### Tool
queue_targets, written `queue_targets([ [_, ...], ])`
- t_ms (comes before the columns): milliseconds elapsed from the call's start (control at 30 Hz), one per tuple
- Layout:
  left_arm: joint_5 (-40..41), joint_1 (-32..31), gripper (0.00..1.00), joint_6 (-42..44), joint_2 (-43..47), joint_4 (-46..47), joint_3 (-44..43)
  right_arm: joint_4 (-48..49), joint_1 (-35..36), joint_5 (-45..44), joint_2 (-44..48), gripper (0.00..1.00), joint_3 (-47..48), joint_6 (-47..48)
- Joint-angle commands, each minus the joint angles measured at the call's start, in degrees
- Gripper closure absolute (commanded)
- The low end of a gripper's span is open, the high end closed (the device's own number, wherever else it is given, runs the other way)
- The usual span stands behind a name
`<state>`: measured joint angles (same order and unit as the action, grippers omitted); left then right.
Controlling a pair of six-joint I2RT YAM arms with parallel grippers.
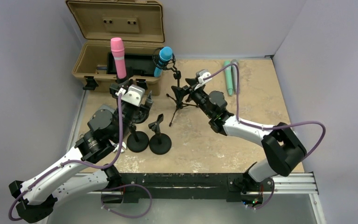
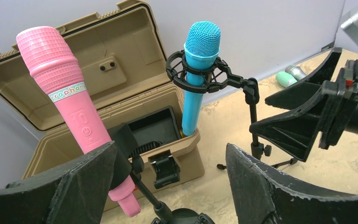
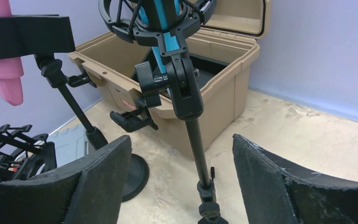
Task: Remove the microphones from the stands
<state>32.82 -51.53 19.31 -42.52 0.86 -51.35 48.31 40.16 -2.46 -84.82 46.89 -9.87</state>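
Blue microphone (image 2: 196,70): head up and nearly upright, seated in a black ring shock mount (image 2: 196,74); its lower end hangs in front of the open case.
Tripod stand (image 1: 179,95): carries the shock mount on a jointed arm; its feet rest on the table just right of the case's front.
Pink microphone (image 1: 118,57): head up and slightly tilted, held by a clip on a round-base stand (image 1: 137,141) in front of the case.
Second round-base stand (image 1: 160,140): just right of the first, their bases almost touching.
Left gripper (image 2: 170,151): its 2 fingers spread wide, holding nothing; the pink microphone's tail and its stand's pole show between them in the wrist view.
Right gripper (image 3: 182,140): its 2 fingers spread wide, 1 on each side of the tripod stand's pole, below the mount joint; no contact with the pole is visible.
Case (image 1: 116,42): tan, lid raised, at the table's far left.
Teal microphone (image 1: 227,77) and grey microphone (image 1: 235,70): lying side by side at the far edge of the table (image 1: 261,93), well apart from both grippers.
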Motion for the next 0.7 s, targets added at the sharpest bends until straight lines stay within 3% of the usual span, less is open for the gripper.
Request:
queue_targets([
  [0,0.6,-0.4,0.16,1.1,0.1,2.1,-0.1,7.9,-0.1,0.6,-3.2,0.27,2.8,2.3],
  [233,0.6,-0.5,0.16,1.2,0.2,2.0,-0.1,12.5,-0.1,-3.9,-8.2,0.40,3.4,2.6],
  [400,0.7,-0.6,0.16,1.2,0.5,2.1,0.0,14.8,-0.1,-6.3,-11.0,0.68,5.0,2.7],
  [667,0.7,-0.7,0.16,1.2,0.7,2.0,-0.1,19.3,-0.1,-6.3,-13.2,0.83,5.8,4.9],
])
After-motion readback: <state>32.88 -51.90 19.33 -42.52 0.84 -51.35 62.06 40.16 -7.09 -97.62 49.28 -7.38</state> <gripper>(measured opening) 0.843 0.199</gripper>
